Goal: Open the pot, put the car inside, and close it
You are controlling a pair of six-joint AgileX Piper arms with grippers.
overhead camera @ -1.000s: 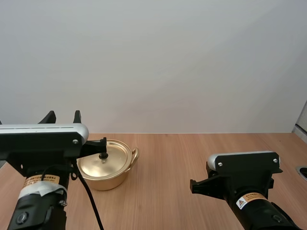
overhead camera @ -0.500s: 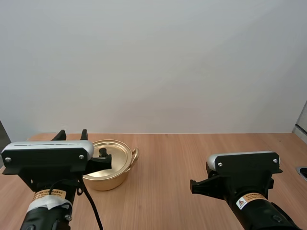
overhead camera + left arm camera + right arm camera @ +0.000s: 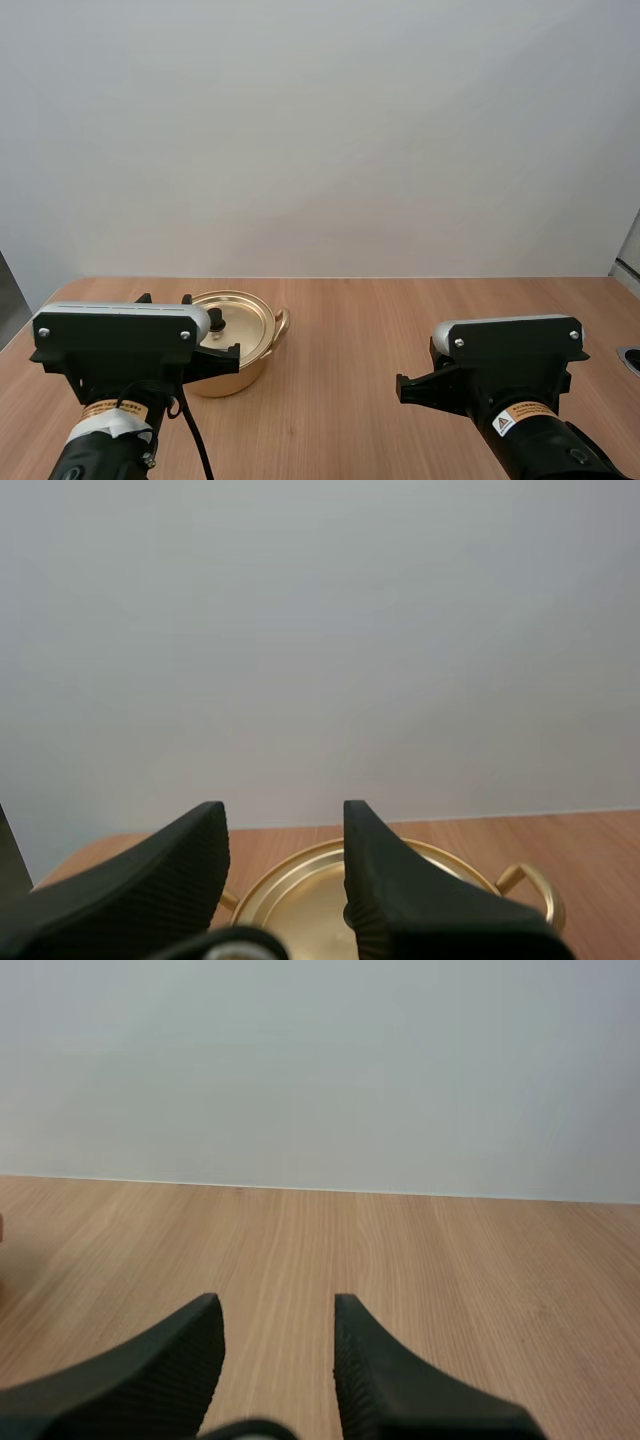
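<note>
A gold pot (image 3: 240,350) stands on the wooden table at the left, its lid (image 3: 232,318) on and a black knob (image 3: 216,322) in the lid's middle. My left gripper (image 3: 165,298) is open just on the near side of the pot, and its two tips peek above the arm's housing. In the left wrist view the left gripper (image 3: 285,825) has its ribbed fingers (image 3: 395,890) well apart, with the lid (image 3: 300,905) beyond the gap and a side handle (image 3: 530,885) beside it. My right gripper (image 3: 275,1310) stands open above bare wood and holds nothing.
The right arm (image 3: 505,365) sits low at the near right of the table (image 3: 400,320). A plain pale wall stands behind the table's far edge. A dark round fitting (image 3: 632,358) shows at the table's right edge.
My left arm has sunk lower and shifted a little to the right, its fingertips dropping from above the pot to beside the lid's left edge in the picture. The right arm and the pot have not moved.
</note>
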